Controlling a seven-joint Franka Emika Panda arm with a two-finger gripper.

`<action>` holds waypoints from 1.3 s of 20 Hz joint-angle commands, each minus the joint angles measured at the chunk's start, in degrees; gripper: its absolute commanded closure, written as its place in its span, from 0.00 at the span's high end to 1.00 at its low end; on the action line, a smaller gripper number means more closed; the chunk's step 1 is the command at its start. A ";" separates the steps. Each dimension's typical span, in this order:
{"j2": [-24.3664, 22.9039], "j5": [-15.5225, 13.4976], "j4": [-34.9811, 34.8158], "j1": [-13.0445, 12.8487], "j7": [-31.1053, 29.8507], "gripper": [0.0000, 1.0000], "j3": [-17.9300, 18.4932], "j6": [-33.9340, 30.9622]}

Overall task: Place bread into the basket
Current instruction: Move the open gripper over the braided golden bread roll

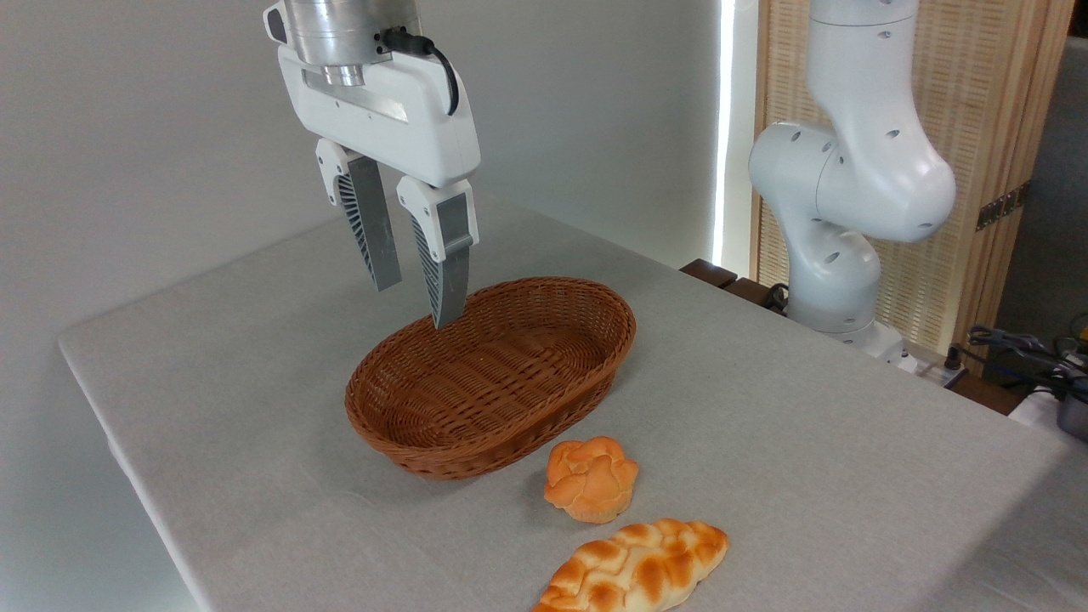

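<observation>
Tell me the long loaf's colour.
Pale yellow with golden-brown toasted bumps; the bread shows in the fixed camera view.

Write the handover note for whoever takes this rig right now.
Gripper: open, empty, hanging above the basket's far rim.
Basket: on the table, nothing in it.
Bread: braided loaf lying on the table at the near edge, untouched. A small orange bun sits between it and the basket; not the target.
Done: nothing.
Left: reach the loaf, grasp it, lift it, set it in the basket.
</observation>
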 commanded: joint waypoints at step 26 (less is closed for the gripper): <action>-12.37 1.28 -23.82 -0.43 0.64 1.00 12.03 14.73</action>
